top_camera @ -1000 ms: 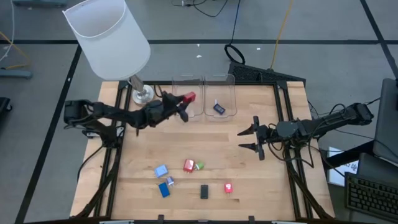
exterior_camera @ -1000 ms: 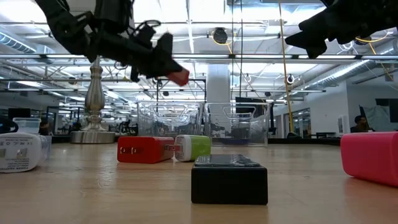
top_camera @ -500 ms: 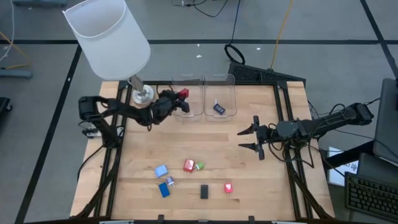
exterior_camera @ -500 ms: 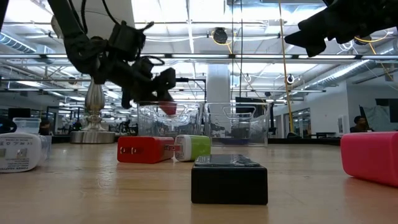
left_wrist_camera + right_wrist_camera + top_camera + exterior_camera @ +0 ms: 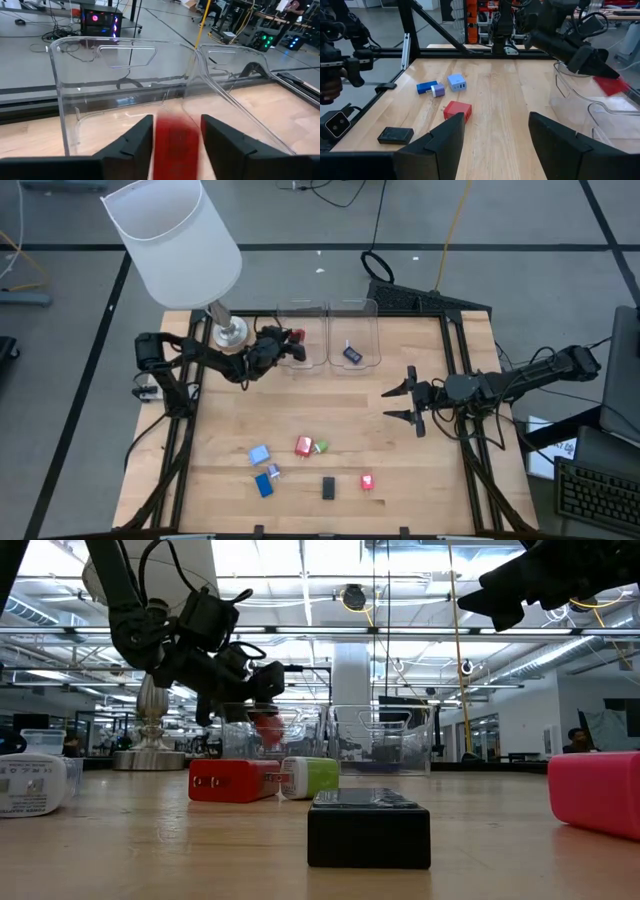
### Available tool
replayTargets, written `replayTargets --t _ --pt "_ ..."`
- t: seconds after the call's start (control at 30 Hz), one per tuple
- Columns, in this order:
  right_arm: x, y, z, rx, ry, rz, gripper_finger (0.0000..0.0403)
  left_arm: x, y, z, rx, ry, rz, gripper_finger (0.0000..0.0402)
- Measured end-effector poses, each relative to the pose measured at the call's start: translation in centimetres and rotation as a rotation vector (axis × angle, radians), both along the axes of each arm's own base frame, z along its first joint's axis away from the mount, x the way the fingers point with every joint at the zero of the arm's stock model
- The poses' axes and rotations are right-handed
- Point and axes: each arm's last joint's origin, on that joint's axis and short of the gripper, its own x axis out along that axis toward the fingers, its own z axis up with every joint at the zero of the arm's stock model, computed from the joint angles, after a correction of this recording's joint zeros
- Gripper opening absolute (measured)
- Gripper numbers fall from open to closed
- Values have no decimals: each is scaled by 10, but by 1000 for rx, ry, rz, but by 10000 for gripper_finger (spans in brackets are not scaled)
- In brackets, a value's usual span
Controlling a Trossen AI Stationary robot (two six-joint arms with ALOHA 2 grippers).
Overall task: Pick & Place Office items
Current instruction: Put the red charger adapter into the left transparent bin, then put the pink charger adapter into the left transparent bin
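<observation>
At about ten o'clock on the wooden bench point(image 5: 400, 460), beside the silver lamp base point(image 5: 229, 332), the left hand point(image 5: 291, 343) hangs over the left clear plastic bin point(image 5: 303, 340), fingers parted, a small red block point(image 5: 175, 145) blurred between them; whether it is gripped I cannot tell. At six o'clock lie light blue point(image 5: 259, 454), dark blue point(image 5: 263, 485), red point(image 5: 303, 446), green point(image 5: 321, 446), black point(image 5: 328, 488) and pink-red point(image 5: 366, 481) pieces. At three o'clock the right hand point(image 5: 411, 402) waits, released.

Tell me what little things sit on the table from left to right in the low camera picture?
White charger → red block → green piece → black box → pink block.
</observation>
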Motion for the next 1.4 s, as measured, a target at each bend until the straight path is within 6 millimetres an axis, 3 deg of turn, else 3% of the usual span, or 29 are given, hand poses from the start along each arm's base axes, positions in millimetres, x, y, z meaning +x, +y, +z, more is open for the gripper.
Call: replayTargets --t 0.33,0.53,0.83,1.17,1.3,1.4 --pt "0 0 0 0 1 0 212 0 0 1 4 -4 -2 234" --pt "0 0 0 8 5 0 212 0 -6 21 106 35 -107 238" --pt "0 0 -1 9 11 1 212 -8 -41 74 231 -9 -338 239" --pt "0 0 -1 23 14 -2 212 -41 -83 117 210 -18 -517 239" --pt "0 0 -1 24 14 -2 212 -55 -96 126 216 -24 -564 239" --pt "0 0 -1 51 16 -7 212 -63 -107 119 198 -25 -588 239"
